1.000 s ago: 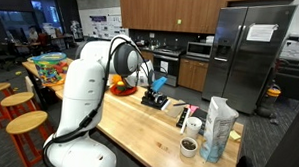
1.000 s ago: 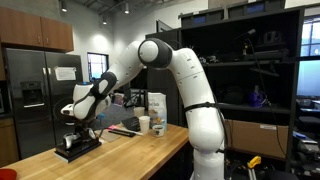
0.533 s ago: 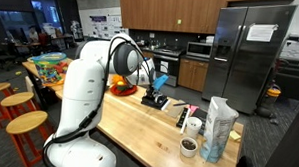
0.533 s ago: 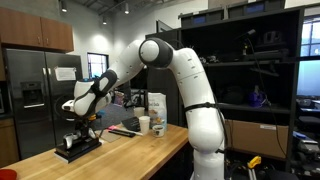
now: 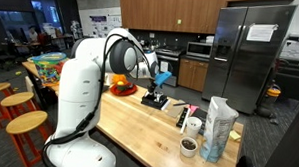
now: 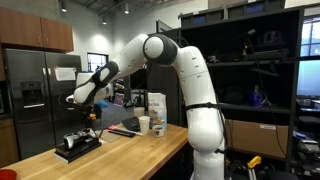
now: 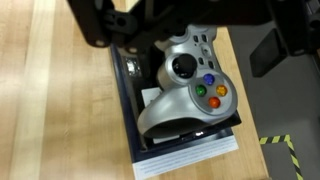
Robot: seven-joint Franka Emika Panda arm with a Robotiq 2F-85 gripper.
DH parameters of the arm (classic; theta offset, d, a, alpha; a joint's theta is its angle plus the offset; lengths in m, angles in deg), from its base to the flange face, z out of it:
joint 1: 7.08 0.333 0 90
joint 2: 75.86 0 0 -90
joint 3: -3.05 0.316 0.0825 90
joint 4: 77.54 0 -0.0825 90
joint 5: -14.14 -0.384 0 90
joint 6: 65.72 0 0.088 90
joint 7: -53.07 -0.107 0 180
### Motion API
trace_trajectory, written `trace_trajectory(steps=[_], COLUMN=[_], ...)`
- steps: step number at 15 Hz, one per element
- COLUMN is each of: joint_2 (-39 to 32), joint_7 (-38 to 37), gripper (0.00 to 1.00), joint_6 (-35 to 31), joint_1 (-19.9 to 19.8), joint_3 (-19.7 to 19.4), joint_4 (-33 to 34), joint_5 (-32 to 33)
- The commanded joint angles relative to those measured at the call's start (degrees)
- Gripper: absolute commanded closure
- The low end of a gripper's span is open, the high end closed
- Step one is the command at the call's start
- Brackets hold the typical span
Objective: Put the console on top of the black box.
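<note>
An exterior view shows the steel fridge (image 5: 250, 57) at the back of a kitchen, and in front of it the white robot arm (image 5: 84, 91) bends over a long wooden counter (image 5: 138, 128). Wooden stools (image 5: 28, 124) stand beside the counter near the arm's base. A tall pale bag (image 5: 220, 128) stands upright at the near end of the counter, with two white cups just beside it. Further along the counter lies the black box (image 5: 154, 101), flat on the wood, and the console (image 5: 156, 95) rests on top of it. In an exterior view from the opposite side, the box (image 6: 80, 148) sits near the counter's end with the console (image 6: 75, 138) on it, and the gripper (image 6: 88, 103) hangs above them, apart from both. In the wrist view the gripper (image 7: 185, 28) comes in from the top as dark, blurred shapes; its fingers (image 7: 275, 50) stand wide apart with nothing between them. Below it the silver console (image 7: 185, 95) lies on the box (image 7: 125, 110), slightly askew, covering most of the top. A black thumbstick (image 7: 183, 67) sits near the console's middle, and four coloured buttons (image 7: 208, 90) sit just beside it.
</note>
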Motion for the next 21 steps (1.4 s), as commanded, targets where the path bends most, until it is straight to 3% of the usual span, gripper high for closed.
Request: trace_trajectory(steps=[1, 6, 9, 12, 17, 18, 21], joint_2=[3.4, 10.2, 14.7, 19.8, 27.3, 23.0, 25.5], joint_7=[-1.6, -5.4, -3.7, -8.6, -18.8, -15.9, -18.0], gripper=[0.0, 0.0, 0.0, 0.0, 0.0, 0.0, 0.0], joint_6=[5.2, 13.5, 25.6, 33.9, 35.9, 36.7, 36.6], joint_1=[-0.5, 0.3, 0.7, 2.3, 4.3, 4.7, 5.2], joint_3=[-0.2, -0.2, 1.3, 1.2, 1.1, 0.7, 0.5], joint_4=[-0.2, -2.3, -3.7, -7.2, -15.6, -10.8, -14.0], joint_5=[-0.7, -0.9, -9.6, -13.6, -13.1, -13.4, -13.3])
